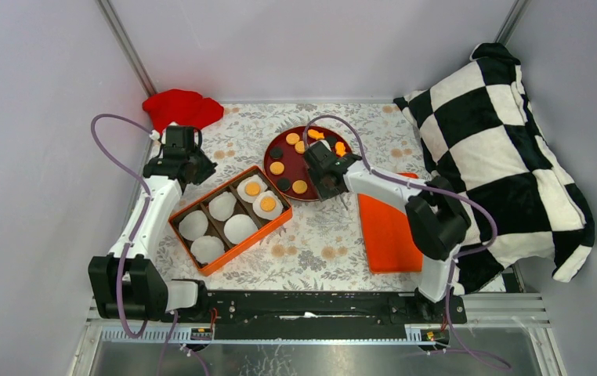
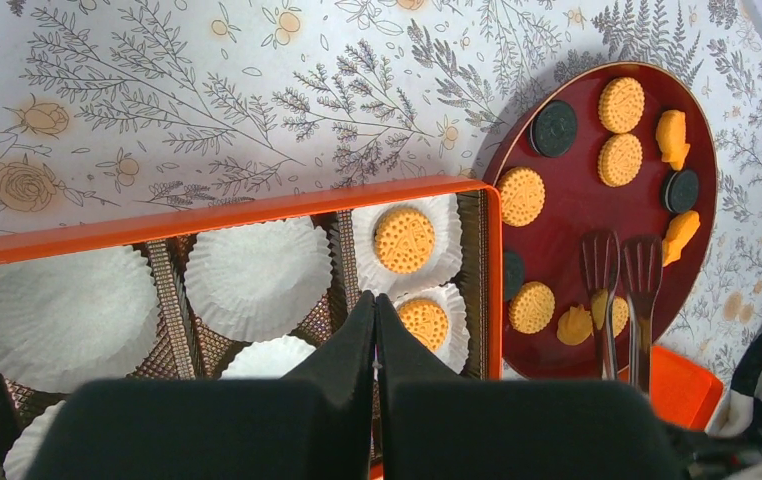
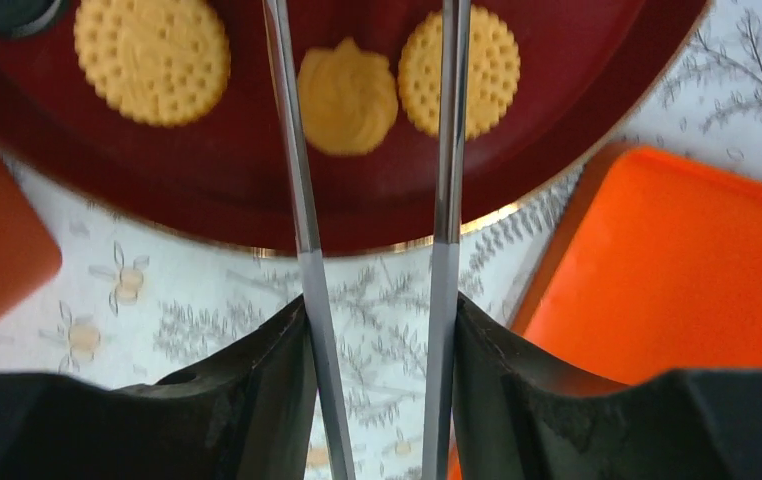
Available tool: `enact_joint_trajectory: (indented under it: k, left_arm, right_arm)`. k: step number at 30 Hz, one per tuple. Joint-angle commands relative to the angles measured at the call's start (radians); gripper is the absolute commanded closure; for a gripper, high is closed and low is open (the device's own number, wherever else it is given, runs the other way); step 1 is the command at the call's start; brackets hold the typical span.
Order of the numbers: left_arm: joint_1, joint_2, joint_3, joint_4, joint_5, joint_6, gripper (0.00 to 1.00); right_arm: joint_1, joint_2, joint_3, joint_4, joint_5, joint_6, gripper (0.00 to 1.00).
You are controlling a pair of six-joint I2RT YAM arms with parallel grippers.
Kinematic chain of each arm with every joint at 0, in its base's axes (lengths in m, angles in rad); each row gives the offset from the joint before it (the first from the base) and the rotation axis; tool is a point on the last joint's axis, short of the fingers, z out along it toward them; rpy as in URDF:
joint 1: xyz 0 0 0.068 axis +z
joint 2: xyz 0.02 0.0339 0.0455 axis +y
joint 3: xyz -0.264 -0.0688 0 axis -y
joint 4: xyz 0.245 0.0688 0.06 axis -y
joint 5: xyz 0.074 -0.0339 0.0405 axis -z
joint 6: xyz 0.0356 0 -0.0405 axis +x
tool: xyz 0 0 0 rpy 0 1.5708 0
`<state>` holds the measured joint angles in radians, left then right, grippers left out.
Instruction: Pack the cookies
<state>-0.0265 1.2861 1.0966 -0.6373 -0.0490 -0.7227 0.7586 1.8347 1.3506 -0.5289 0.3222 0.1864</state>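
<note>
Metal tongs (image 3: pixel 449 150) sit gripped in the right end effector (image 3: pixel 379 320), above cookies (image 3: pixel 152 60) on the plate (image 3: pixel 207 190) ahead. The left end effector (image 2: pixel 374 310) hangs closed over the box (image 2: pixel 257 207).

White arm links (image 1: pixel 145 223), black joints (image 1: pixel 127 286), looping purple cables (image 1: pixel 115 160), black end effectors (image 2: pixel 374 305) (image 3: pixel 377 325)

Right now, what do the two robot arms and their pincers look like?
Both are alike: the left arm and right arm have white tube-like links between chunky black joints. A thin lilac cable loops along each. The left gripper and right gripper each end in two matte black wedge-shaped fingers.
</note>
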Motion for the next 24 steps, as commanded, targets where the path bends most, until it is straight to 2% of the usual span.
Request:
enact_joint_trajectory:
  k: [1,14,19,24]
  left_arm:
    - [-0.006,0.000,0.025,0.034,-0.017,0.006,1.00]
    - [-0.006,-0.004,0.032,0.019,-0.027,0.011,1.00]
    - [-0.006,-0.010,0.034,0.012,-0.030,0.014,1.00]
    - [-0.006,-0.018,0.057,-0.002,-0.020,0.011,1.00]
  right_arm:
    - [-0.034,0.077,0.123,0.060,-0.056,-0.028,0.49]
    - [-0.096,0.279,0.367,0.023,-0.133,-0.035,0.50]
    - [-0.107,0.283,0.379,0.006,-0.173,-0.040,0.81]
    - [-0.107,0.206,0.354,-0.025,-0.168,-0.038,0.99]
